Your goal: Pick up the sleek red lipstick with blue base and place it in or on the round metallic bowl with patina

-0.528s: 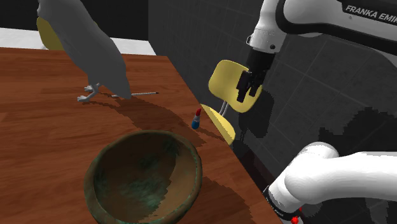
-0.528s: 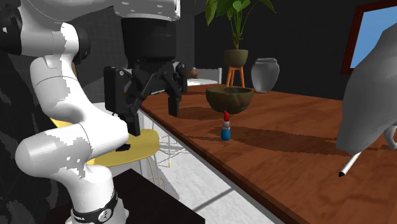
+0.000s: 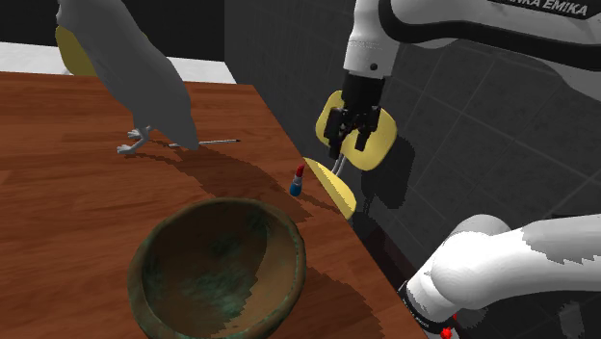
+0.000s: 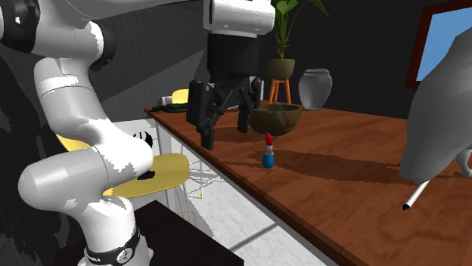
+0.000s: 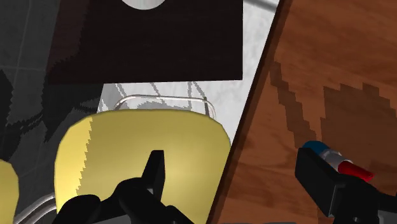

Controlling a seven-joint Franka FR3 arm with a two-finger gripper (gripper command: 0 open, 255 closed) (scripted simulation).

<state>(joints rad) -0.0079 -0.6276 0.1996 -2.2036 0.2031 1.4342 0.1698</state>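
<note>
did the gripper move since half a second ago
Yes. In the shoulder view the gripper has shifted left, closer to the standing lipstick.

The pincer (image 3: 348,146) hangs in free air over the bench (image 3: 77,207) edge, a yellow chair (image 3: 331,190) below it. Bare wood surrounds the small upright lipstick (image 3: 297,179) near that edge. A wide bowl (image 3: 220,204) sits nearby; a large grey bird figure (image 3: 144,77) stands well apart.
</note>
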